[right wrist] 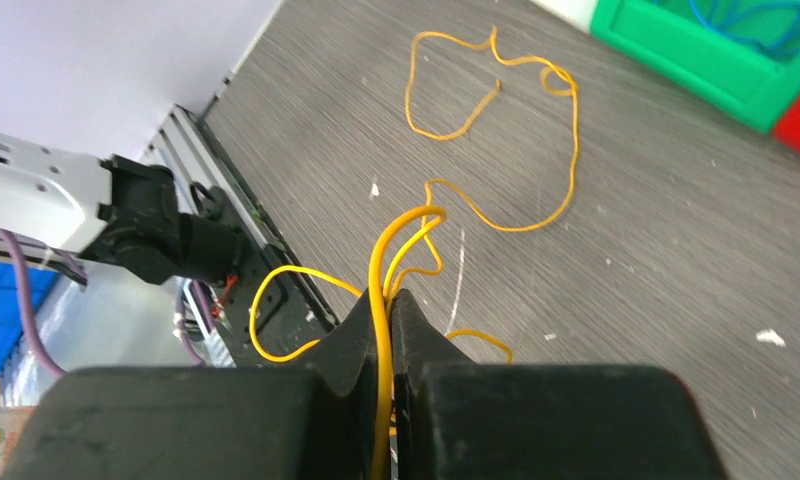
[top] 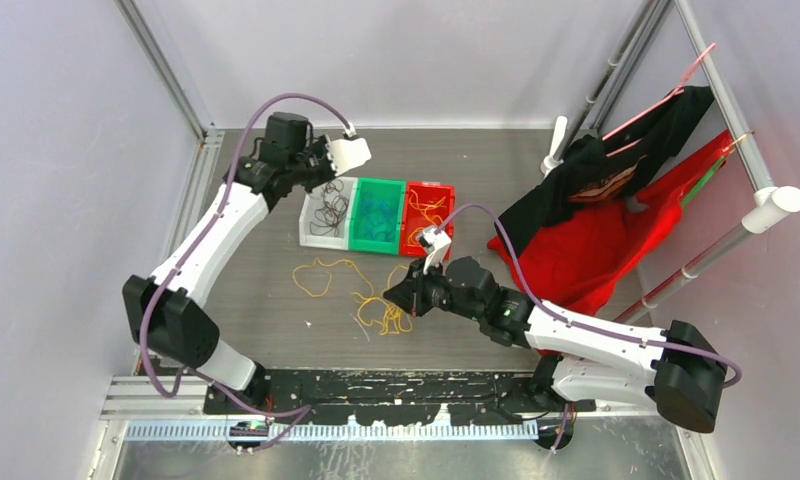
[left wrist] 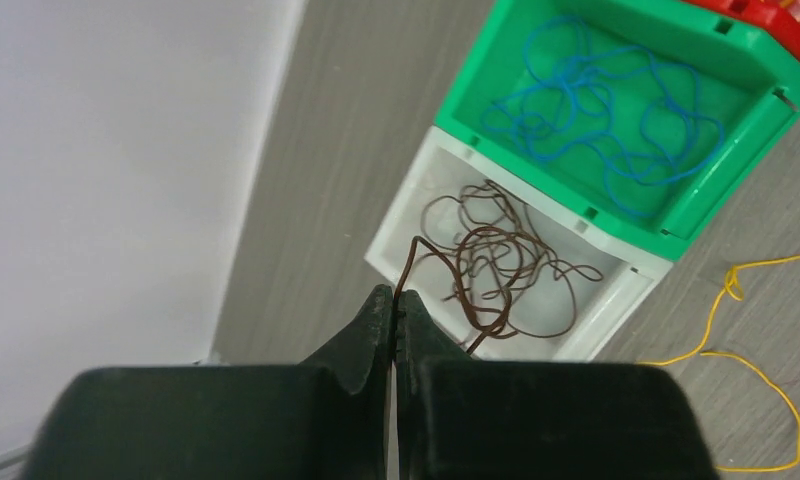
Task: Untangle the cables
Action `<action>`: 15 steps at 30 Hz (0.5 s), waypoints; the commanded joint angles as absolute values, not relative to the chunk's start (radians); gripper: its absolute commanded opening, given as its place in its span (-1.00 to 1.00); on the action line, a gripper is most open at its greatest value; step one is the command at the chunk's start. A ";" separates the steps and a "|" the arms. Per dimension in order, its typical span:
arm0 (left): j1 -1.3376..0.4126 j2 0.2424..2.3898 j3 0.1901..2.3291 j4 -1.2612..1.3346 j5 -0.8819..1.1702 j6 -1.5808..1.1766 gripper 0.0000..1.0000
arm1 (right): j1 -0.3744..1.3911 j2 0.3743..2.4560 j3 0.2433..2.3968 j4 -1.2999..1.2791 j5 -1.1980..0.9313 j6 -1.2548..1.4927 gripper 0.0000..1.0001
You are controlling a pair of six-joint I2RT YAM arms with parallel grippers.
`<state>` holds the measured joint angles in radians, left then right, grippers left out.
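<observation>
Right wrist view shows my right gripper point(right wrist: 386, 305) clamped tight on a thin yellow-orange wire point(right wrist: 380, 262), with more yellow loops on the grey table point(right wrist: 676, 220) beyond. My left gripper point(left wrist: 393, 302), fingers pressed together, pinches a thin dark brown wire point(left wrist: 409, 262). Its tangle lies in the white plastic bin point(left wrist: 626, 290), and blue wires point(left wrist: 546, 125) fill the green bin point(left wrist: 721, 175) behind.

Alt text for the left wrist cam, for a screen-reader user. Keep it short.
The left gripper is shut on a thin brown wire trailing from a tangle of brown wires in a white bin. Beyond it sits a green bin of blue wires; a yellow wire lies on the grey table at right.
</observation>
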<state>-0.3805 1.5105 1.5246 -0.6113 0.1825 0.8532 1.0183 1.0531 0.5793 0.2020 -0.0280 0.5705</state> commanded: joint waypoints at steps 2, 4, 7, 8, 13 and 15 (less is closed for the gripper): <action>-0.369 1.580 1.502 -0.498 0.183 0.861 -1.00 | 1.020 1.039 0.571 0.155 -0.002 0.572 -0.86; -0.361 1.621 1.506 -0.482 0.192 0.861 -1.00 | 1.020 1.041 0.568 0.155 0.004 0.579 -0.86; -0.341 1.682 1.526 -0.458 0.193 0.856 -1.00 | 1.020 1.041 0.568 0.155 0.011 0.583 -0.86; -0.334 1.707 1.526 -0.450 0.195 0.860 -1.00 | 1.021 1.042 0.569 0.154 0.012 0.583 -0.86; -0.302 1.784 1.509 -0.411 0.176 0.913 -1.00 | 1.021 1.053 0.586 0.146 0.014 0.583 -0.85; -0.302 1.810 1.511 -0.437 0.179 0.908 -1.00 | 1.020 1.058 0.595 0.145 0.014 0.582 -0.83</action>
